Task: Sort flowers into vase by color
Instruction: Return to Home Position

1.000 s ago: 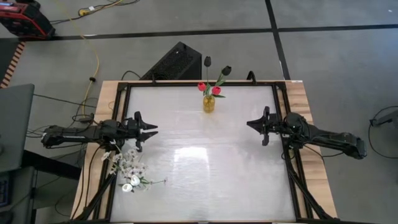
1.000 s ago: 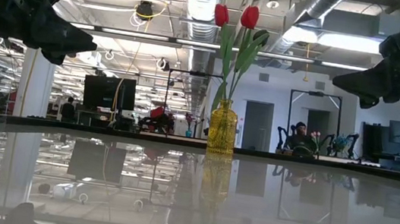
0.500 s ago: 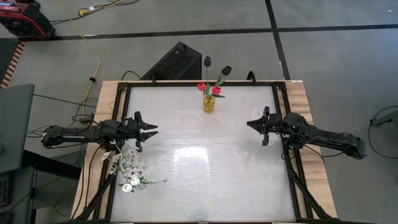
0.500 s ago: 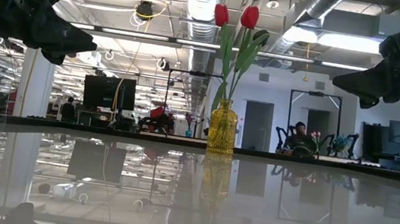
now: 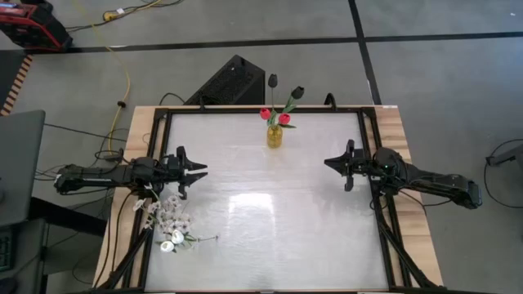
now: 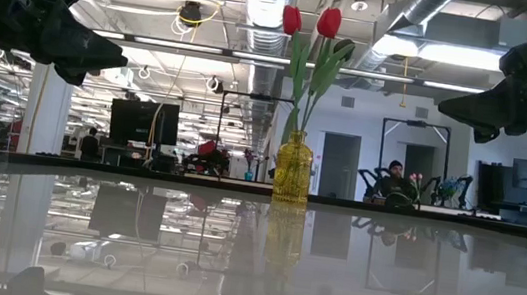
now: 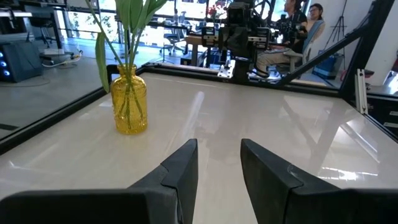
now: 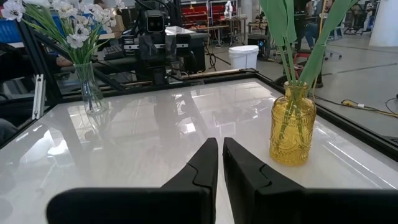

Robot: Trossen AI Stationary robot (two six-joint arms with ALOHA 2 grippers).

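sorting looks done, so i wait aside: my left gripper [image 7: 219,146] spread, empty; my right gripper [image 8: 219,143] pressed together; both well apart from the squat amber glass vase [image 5: 274,135] holding red tulips [image 6: 329,22] at the far edge.

The amber vase [image 6: 293,171] holds two red tulips [image 6: 329,22].

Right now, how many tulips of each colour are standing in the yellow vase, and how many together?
Red tulips: 2
Black tulips: 2
Total in the yellow vase: 4
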